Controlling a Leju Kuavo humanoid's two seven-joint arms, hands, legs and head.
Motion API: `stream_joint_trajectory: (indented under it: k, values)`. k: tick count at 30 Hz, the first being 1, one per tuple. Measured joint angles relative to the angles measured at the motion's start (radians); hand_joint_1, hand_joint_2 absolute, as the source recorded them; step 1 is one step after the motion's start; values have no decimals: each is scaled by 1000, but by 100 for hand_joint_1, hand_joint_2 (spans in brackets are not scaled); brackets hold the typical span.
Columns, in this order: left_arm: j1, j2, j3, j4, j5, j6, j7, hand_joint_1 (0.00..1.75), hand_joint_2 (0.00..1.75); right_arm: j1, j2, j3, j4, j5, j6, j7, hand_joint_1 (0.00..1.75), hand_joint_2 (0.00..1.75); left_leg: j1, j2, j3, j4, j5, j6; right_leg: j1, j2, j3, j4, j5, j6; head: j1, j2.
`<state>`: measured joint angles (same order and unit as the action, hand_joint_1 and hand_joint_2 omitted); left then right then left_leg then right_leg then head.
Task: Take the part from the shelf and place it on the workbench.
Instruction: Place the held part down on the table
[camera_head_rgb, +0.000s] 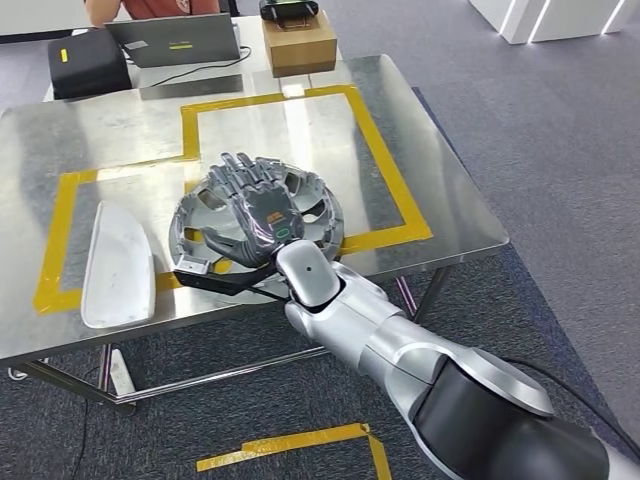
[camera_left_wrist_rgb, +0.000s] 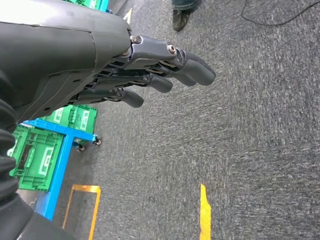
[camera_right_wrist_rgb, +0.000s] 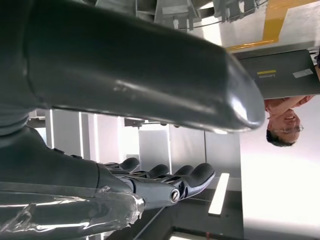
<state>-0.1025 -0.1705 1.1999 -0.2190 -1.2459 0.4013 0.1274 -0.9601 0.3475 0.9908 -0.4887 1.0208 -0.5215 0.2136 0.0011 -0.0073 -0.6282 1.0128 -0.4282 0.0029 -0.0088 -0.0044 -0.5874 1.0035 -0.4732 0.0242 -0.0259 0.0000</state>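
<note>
part: round grey piece lying on the near side of the counter, across the yellow tape | right hand: flat on top, fingers spread, maybe letting go | left hand: straight fingers, holds nothing, over the floor

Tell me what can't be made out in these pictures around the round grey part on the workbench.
- Head view: the right hand covers the middle of the round grey part, so whether it grips or just rests on it is unclear.
- Head view: the picture's top edge cuts off the person behind the laptop.
- Right wrist view: the thumb and the picture's top edge hide most of the part.
- Left wrist view: the left hand hangs over carpet; its palm side is turned away.
</note>
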Motion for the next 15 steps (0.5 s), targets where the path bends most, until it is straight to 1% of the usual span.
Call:
stream_joint_trajectory:
  k: [15]
  values:
    - [0,0,0,0,0,0,0,0,175,0,0,10,0,0,0,0,0,0,0,0,0,0,0,0,0,0,0,0,0,0,0,0]
